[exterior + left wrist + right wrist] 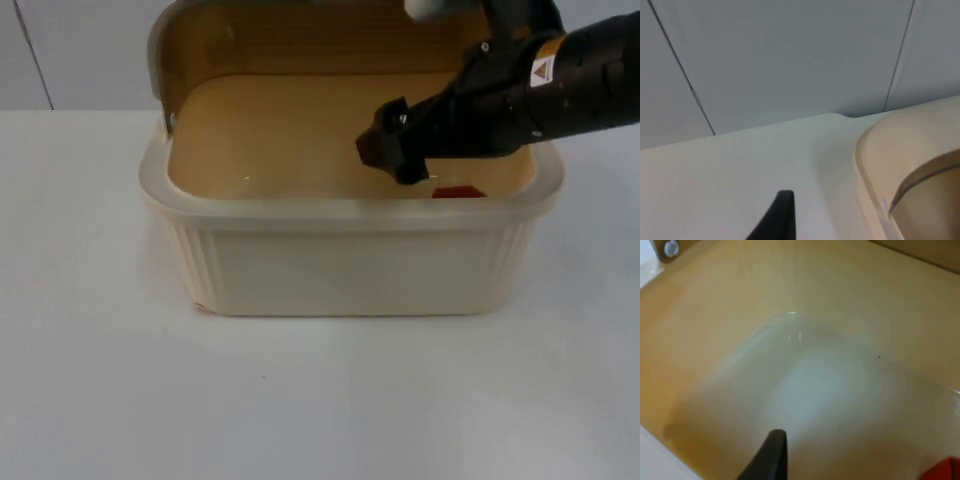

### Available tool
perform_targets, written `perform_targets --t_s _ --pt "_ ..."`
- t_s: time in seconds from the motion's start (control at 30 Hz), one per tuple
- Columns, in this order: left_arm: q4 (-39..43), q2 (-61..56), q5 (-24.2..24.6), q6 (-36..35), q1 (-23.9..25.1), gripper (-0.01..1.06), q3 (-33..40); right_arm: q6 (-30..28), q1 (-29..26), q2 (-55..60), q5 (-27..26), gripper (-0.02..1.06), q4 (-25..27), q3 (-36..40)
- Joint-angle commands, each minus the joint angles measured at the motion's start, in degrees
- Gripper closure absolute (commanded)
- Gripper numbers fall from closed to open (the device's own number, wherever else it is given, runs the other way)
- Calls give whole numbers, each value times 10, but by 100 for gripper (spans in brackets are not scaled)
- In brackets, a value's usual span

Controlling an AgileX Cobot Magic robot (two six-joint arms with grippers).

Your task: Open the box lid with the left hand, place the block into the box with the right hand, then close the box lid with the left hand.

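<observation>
The cream box (350, 265) stands on the white counter (320, 400), and its lid (300, 40) is open, standing up at the far side of the box. The right gripper (395, 155) is inside the box opening, above the floor near the right end; I cannot tell if it is apart or together, and I see nothing held in it. The red block (460, 191) lies on the floor of the box, at the right near the front wall, just beside the gripper but apart from it. The left gripper (777, 220) waits over the counter beside the box's rounded corner (905, 165), facing the grey partition wall (790, 60); its state I cannot tell.
</observation>
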Motion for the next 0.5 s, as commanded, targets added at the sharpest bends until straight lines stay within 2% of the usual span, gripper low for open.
perform_targets --t_s 0.0,0.17,0.47 --pt "-4 -5 0 1 -2 3 0 0 -1 -26 18 -1 -2 -1" --pt "-4 -5 0 1 -2 3 0 0 -1 -70 70 -1 -2 -1" --pt "-6 -5 0 1 -2 3 0 6 -1 -161 97 -1 9 -25"
